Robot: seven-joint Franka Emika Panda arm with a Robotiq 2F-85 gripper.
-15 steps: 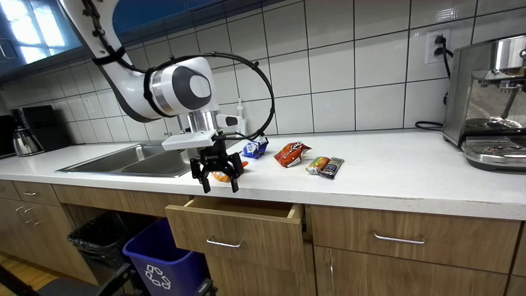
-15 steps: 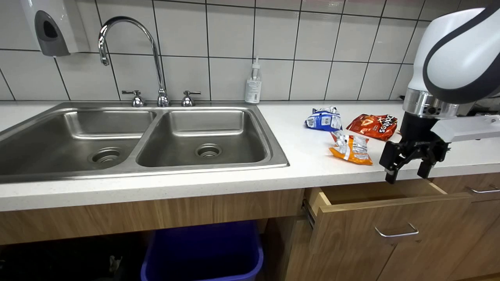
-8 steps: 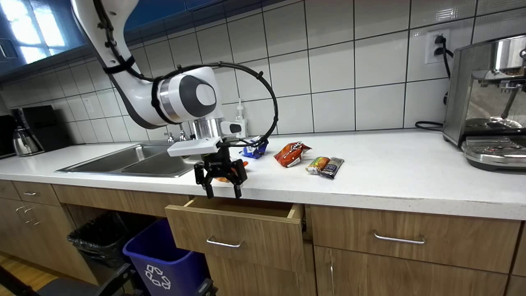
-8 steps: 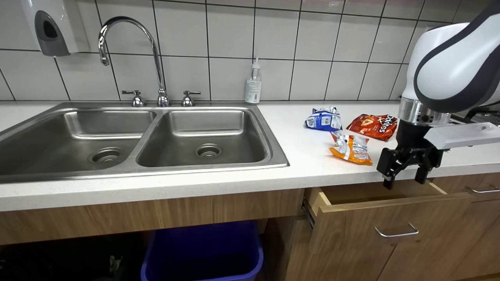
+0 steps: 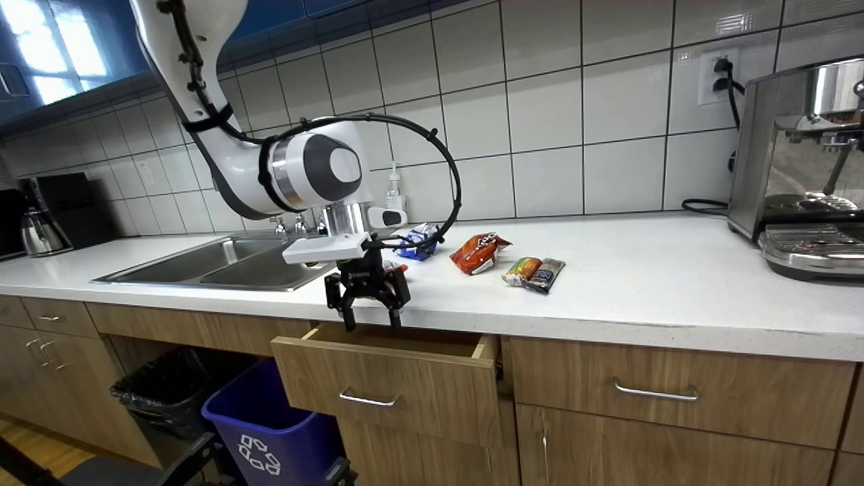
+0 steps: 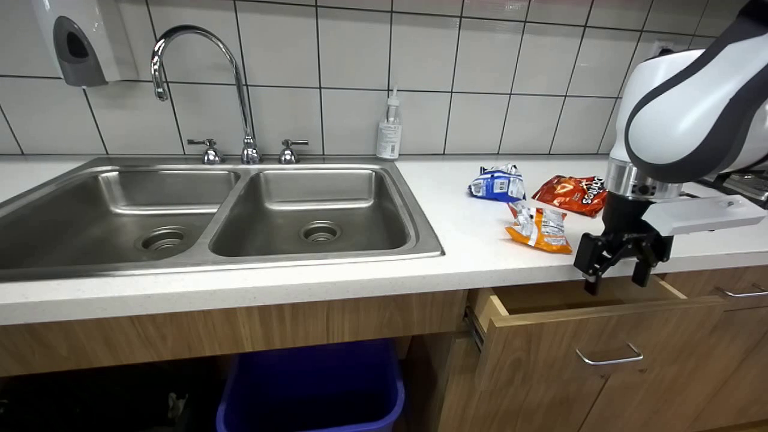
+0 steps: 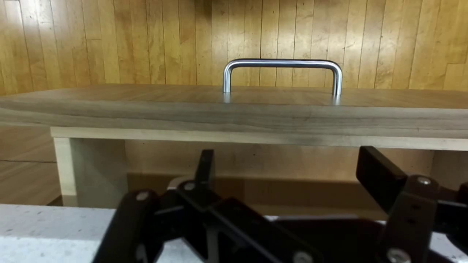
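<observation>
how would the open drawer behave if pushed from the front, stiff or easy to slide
The drawer should slide in rather than tip, since a runner shows at its side. It likely slides easily, though the wooden front looks thick in the wrist view. The handle, a metal bar, probably won't flex.

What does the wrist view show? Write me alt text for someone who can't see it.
The robot's black hand, open and holding nothing, hangs over a pulled-out wooden drawer. Its metal handle shows against a plank floor at the top; a pale countertop runs along the bottom.
</observation>
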